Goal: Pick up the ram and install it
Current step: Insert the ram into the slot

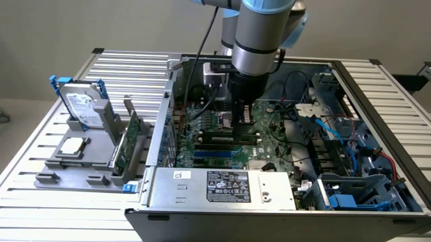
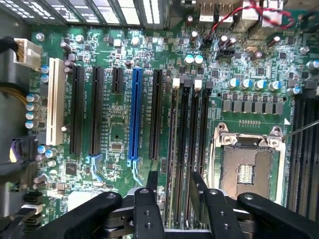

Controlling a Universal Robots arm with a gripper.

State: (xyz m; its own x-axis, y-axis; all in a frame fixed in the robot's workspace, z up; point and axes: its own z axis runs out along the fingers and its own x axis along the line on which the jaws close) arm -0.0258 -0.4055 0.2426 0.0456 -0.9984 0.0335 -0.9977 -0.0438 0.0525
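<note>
Since the gripper (image 2: 174,175) stands partly open over the motherboard (image 2: 119,124), fingers either side of the memory slots (image 2: 192,124) and nothing clamped between them, pick-up and placement look done. The ram (image 1: 229,134) appears to sit edge-on in a slot beside the CPU socket (image 2: 246,167), directly under the gripper. Full seating and latch closure: cannot tell.

A green motherboard (image 2: 119,119), speckled with small silver and black parts, carries a row of long black slots (image 2: 77,109). Within that row on the motherboard stands one bright blue slot (image 2: 134,114), and a white slot (image 2: 54,102) ends it. A silver-framed socket (image 2: 249,137) sits on the motherboard, and the matte black gripper (image 2: 174,177) hangs over its black memory slots.
</note>
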